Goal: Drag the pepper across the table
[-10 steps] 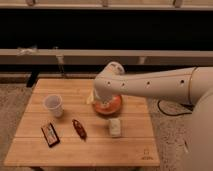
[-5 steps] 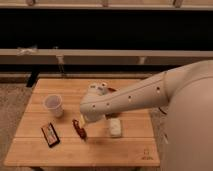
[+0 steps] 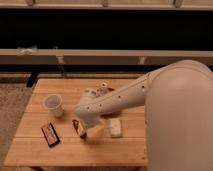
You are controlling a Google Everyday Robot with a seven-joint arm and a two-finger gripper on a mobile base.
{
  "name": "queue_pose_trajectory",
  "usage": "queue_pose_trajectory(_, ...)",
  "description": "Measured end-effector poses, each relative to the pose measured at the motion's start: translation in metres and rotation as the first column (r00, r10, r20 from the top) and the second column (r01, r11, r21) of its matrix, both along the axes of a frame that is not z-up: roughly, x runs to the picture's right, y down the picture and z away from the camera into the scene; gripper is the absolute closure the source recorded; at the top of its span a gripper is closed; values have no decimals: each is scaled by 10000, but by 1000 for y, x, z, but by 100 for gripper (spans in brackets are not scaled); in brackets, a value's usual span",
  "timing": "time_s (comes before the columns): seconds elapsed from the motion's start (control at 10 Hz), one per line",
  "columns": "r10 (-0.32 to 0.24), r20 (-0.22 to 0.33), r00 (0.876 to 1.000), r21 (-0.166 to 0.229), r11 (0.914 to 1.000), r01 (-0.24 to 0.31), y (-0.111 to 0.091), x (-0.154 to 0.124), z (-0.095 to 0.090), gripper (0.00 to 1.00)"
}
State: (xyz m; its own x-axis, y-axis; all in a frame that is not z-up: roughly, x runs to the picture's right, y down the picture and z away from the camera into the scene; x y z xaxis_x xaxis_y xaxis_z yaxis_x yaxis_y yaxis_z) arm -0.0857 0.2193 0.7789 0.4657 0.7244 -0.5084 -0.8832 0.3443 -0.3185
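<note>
The pepper (image 3: 78, 127), a small slim dark-red thing, lies on the light-wood table (image 3: 115, 150) left of centre, near the front. My white arm reaches in from the right and bends down to it. The gripper (image 3: 83, 131) is right at the pepper, low over the table, and appears open around or against it. The arm's end hides part of the pepper, so I cannot tell whether they touch.
A white paper cup (image 3: 53, 105) stands at the left. A flat dark red-and-black packet (image 3: 50, 134) lies front left, and a pale oblong packet (image 3: 116, 127) lies right of the pepper. The orange dish sits behind the arm, partly hidden. A dark wall with rails runs behind.
The arm has swung from over the orange dish at the table's middle, leftward and down to the pepper. The pepper itself has stayed in about the same spot.
</note>
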Motion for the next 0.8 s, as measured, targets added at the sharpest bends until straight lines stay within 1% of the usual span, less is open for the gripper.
queue_pose_trajectory(0.1, -208, 161, 9997, -93, 9997, 209, 6, -4, -3, 20)
queue_pose_trajectory(0.2, -277, 244, 9993, -133, 9995, 280, 10, -5, -5, 20)
queue_pose_trajectory(0.7, -223, 281, 9994, -103, 9997, 226, 9, -7, -5, 20)
queue_pose_trajectory(0.8, -342, 260, 9991, -73, 9994, 344, 9, -8, -4, 20)
